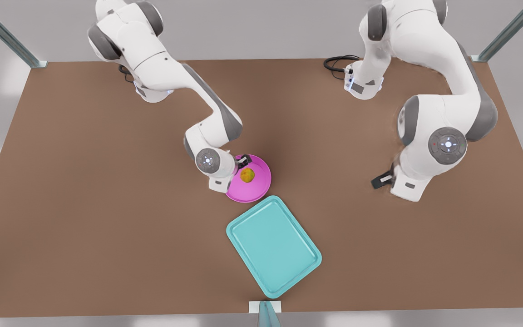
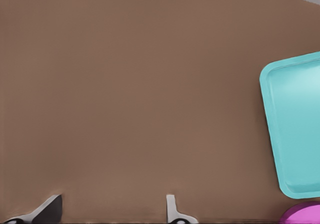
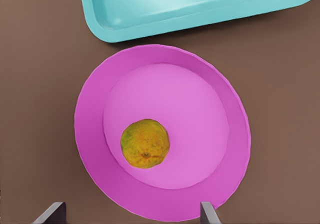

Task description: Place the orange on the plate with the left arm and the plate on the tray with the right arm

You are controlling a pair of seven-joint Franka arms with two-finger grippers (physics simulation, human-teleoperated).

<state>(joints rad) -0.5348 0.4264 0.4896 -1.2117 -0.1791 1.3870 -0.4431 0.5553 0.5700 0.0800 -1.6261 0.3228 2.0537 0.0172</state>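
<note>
One orange (image 3: 145, 144): sits in plate (image 3: 165, 78), beside tray (image 1: 274, 245).
Right gripper (image 3: 132, 211): above plate rim, fingers spread.
Left gripper (image 2: 112, 211): over bare table (image 2: 125, 83), fingers spread, idle.

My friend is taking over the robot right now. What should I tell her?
Left gripper: open, waiting over bare table at the front view's right.
Right gripper: open, above the edge of the plate away from the tray.
Orange: on the plate, so that step is done.
Plate: on the table beside the tray, not on it.
Left to do: the right gripper grips the plate and sets it on the tray.
</note>
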